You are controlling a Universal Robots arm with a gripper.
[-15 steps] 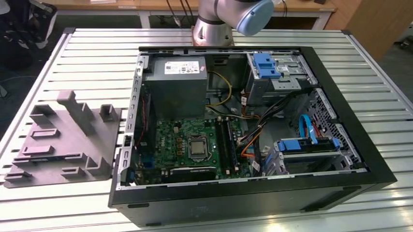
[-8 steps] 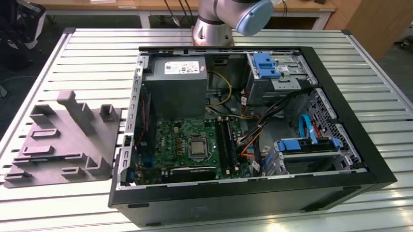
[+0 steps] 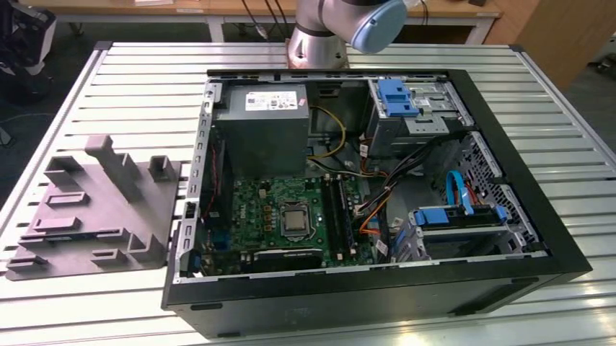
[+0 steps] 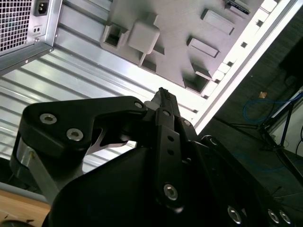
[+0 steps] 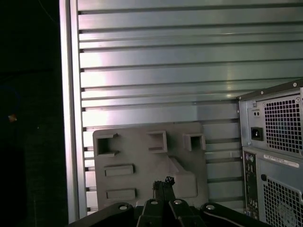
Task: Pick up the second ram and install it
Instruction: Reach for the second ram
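Gripper (image 4: 163,97) over the grey moulded holder (image 4: 175,42), second ram hard to place.
The gripper hangs above the holder, which lies on the slatted metal worktop (image 3: 144,86). In both wrist views its jaws are pressed together, the black tips meeting in a thin point. I cannot tell where the second ram is: the long black memory slots (image 3: 337,205) on the green motherboard (image 3: 270,209) are too dark and narrow to show whether a blue strip sits in them. The gripper's own body hides part of the holder's pockets. The open computer case (image 3: 520,267) lies just beside the holder, and the arm (image 3: 322,29) is cut off at the exterior view's top edge.
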